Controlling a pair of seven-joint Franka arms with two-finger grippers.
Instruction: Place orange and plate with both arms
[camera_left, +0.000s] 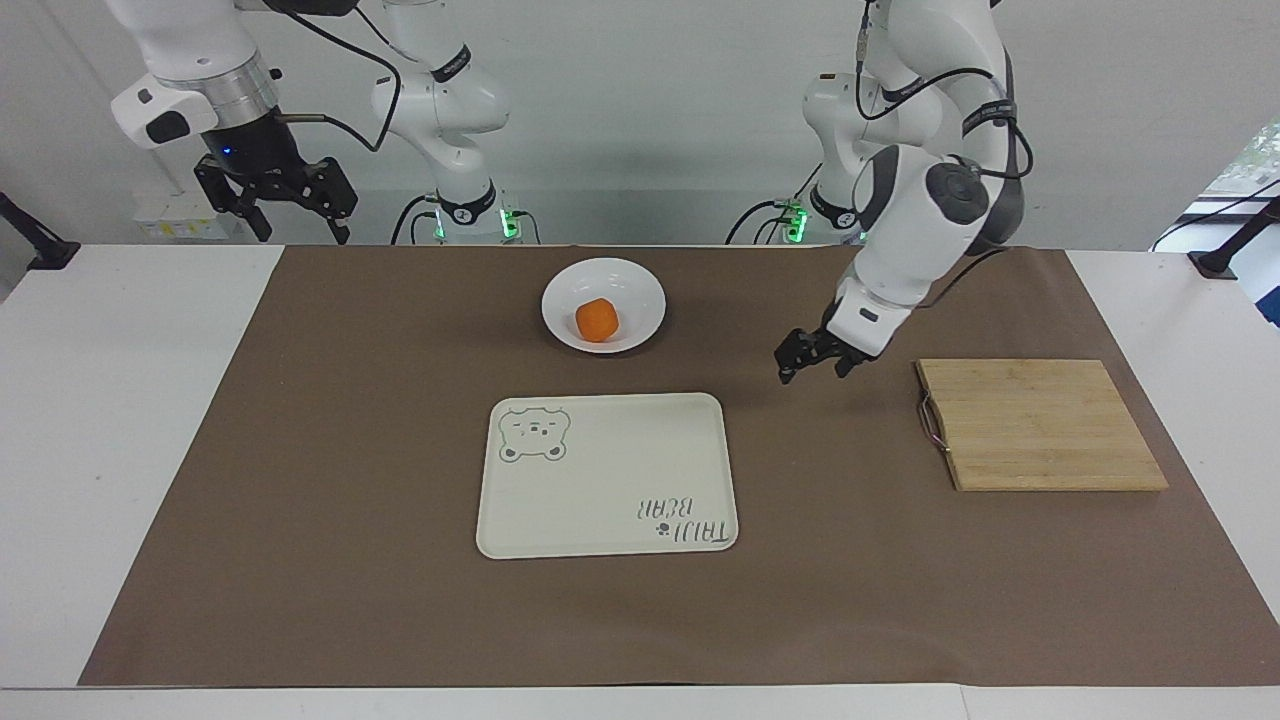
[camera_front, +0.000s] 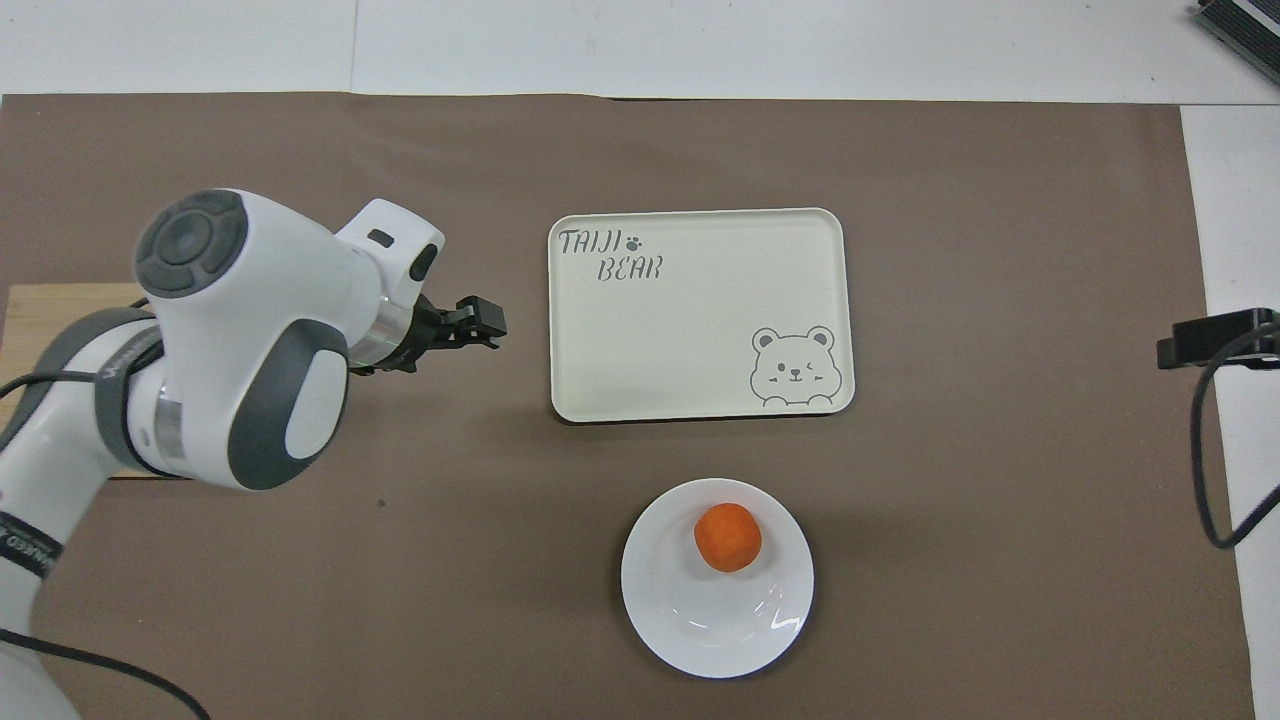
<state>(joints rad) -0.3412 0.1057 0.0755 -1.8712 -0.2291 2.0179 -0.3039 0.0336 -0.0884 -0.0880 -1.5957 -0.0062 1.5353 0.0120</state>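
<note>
orange (camera_left: 597, 320): sits loose in the plate (camera_left: 640, 285), slightly off centre. Round fruit, nothing to stop a roll.
plate: on the brown mat (camera_left: 300, 480), nearer to the robots than the tray (camera_left: 600, 470), well apart from it. Glossy, shallow, raised rim.
left hand (camera_left: 812, 357): empty, fingers spread wide, well above bare mat between the tray and the cutting board (camera_left: 1040, 425). Clear of plate and orange.
right hand (camera_left: 275, 200): empty, fingers spread wide, up in the air over the counter (camera_left: 130, 400) edge at the right arm's end. Waiting.
likely next step: left hand probably goes on to the cutting board, plate and fruit staying put. Judgement only.
risk, roll-off: any tilt or jerk during a plate lift sends the orange over the low rim.
risk, rim grip: thin glossy rim gives a two-finger pinch little to hold. One-sided pinch leaves the plate cantilevered, so sag or slip likely.
risk, push: fingers arriving too low or off line would shove the plate across the mat instead of catching the rim.
risk, tray edge: plate brought in too low clips the tray's raised border and tips.
risk, arms: both reaching for the middle of the counter at once could clash over the plate.
risk, board: left arm's elbow hangs over the cutting board. A low sweep could knock it.
</note>
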